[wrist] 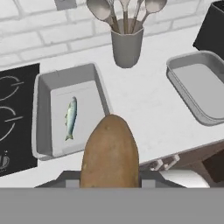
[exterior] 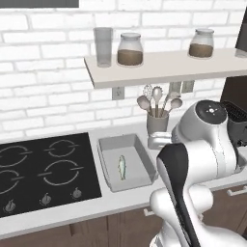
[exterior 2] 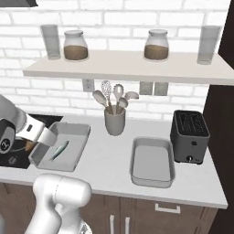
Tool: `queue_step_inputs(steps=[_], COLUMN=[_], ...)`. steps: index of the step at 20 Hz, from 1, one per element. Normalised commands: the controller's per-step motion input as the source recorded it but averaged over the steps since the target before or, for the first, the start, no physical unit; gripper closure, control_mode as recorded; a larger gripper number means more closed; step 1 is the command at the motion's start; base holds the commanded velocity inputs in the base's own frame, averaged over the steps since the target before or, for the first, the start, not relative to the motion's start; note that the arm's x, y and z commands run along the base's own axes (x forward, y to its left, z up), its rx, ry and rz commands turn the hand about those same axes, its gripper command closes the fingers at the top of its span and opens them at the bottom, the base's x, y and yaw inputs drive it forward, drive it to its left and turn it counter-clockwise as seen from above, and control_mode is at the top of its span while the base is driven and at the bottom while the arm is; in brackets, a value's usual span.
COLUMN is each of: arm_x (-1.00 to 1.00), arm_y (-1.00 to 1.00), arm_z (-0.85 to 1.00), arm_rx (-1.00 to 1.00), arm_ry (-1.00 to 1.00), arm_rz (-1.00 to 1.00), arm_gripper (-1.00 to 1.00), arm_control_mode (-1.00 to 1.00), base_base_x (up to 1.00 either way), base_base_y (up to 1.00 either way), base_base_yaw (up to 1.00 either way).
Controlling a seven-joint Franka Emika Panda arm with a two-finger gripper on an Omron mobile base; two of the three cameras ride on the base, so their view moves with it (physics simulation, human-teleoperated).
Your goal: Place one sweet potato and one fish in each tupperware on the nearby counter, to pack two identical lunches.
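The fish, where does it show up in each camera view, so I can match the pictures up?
Left base view: the fish lies in the tupperware right of the stove, centre of the picture.
Right base view: fish at lower left, in the left tupperware.
Hand view: fish left of centre, above the sweet potato in the gripper.
Shared landmark: the utensil holder behind that tray.
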Motion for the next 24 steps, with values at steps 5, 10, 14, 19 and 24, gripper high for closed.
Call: queue_step_inputs(steps=[5,10,14,19,24], arm_x=[0.57,0.63,0.35,0.29,0.38], arm_y=[0.19,0.14,0.03,0.12,0.51], arm_z=[-0.59,-0.68,-0.55,-0.47,-0.19], arm_rx=[0.07,0.02,0.0,0.0,-0.01], arm_ry=[0.15,0.04,0.0,0.02,0.07], arm_rz=[0.01,0.04,0.0,0.0,-0.02], arm_gripper=[1.0,1.0,1.0,1.0,1.0], arm_control_mode=[-1.0,-1.0,-1.0,-1.0,-1.0], base_base_x=[0.0,0.0,0.0,0.0,0.0], base_base_y=[0.0,0.0,0.0,0.0,0.0], base_base_yaw=[0.0,0.0,0.0,0.0,0.0])
